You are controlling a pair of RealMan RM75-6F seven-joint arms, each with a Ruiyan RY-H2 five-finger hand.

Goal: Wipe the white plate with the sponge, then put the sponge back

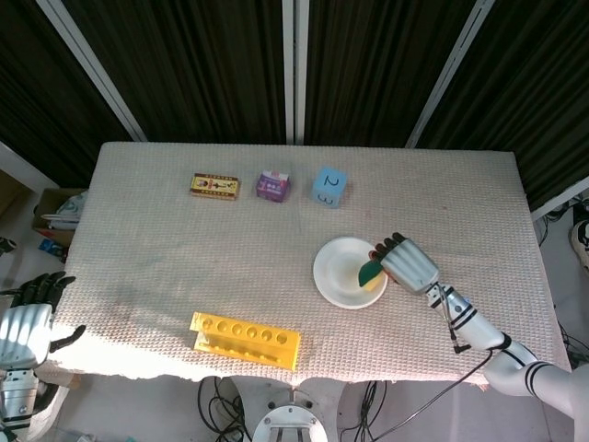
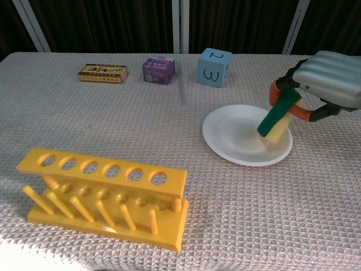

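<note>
The white plate (image 1: 342, 273) (image 2: 240, 135) lies on the woven cloth right of centre. My right hand (image 1: 405, 262) (image 2: 327, 79) hovers over the plate's right side and grips the green and yellow sponge (image 1: 370, 275) (image 2: 277, 116). The sponge is tilted, its lower yellow end at or just above the plate's right part; contact is unclear. My left hand (image 1: 26, 322) hangs beyond the table's left edge, fingers apart, holding nothing.
A yellow tube rack (image 1: 245, 340) (image 2: 104, 195) stands near the front edge. Along the back sit a yellow box (image 1: 213, 186) (image 2: 102, 73), a purple box (image 1: 273, 186) (image 2: 158, 70) and a blue numbered cube (image 1: 329, 187) (image 2: 214, 67).
</note>
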